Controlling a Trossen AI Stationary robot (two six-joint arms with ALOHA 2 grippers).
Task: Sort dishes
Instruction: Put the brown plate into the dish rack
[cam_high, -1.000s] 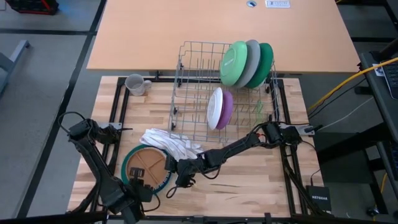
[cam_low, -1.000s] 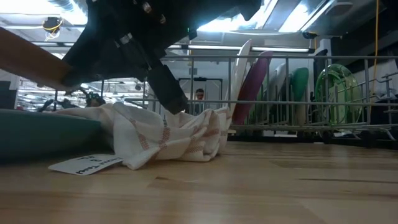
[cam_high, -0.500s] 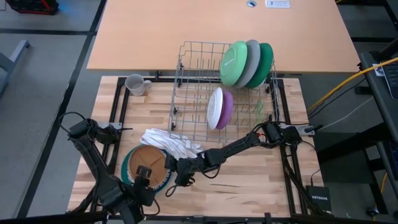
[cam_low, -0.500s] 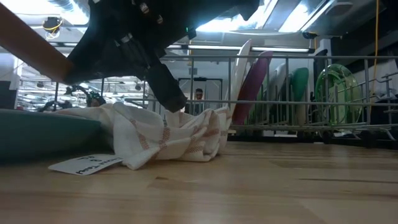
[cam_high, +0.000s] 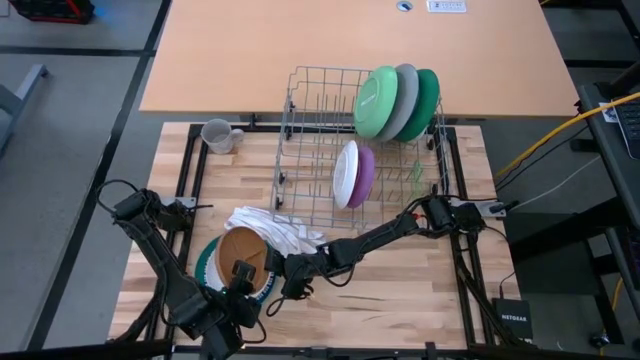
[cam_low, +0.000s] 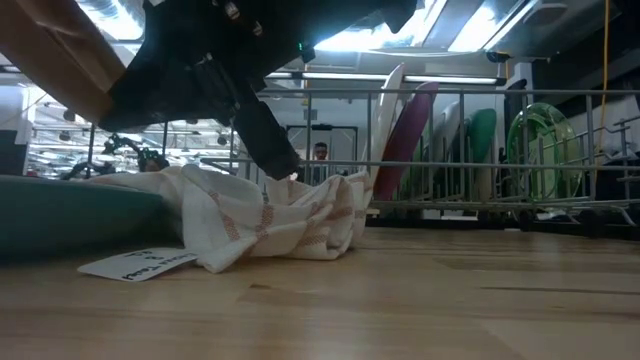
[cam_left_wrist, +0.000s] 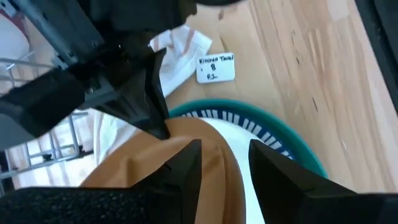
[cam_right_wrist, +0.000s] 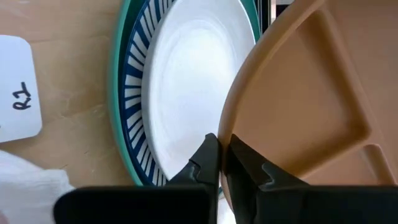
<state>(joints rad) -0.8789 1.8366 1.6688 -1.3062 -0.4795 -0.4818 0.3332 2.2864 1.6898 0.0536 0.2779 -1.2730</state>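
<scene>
One label card (cam_left_wrist: 216, 67), hidden from overhead.

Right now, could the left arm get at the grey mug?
Probably not yet: the left gripper and right gripper both hold the brown divided plate, while the grey mug stands unobstructed across the table.

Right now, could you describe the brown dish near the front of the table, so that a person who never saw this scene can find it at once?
Start at the grey wire rack, then come toward the front of the table to the striped white cloth. Just beside the cloth lies a teal plate, and the brown dish is lifted, tilted, above it, gripped at its rim by the right gripper. It is the only brown piece, and it has divided compartments.
</scene>
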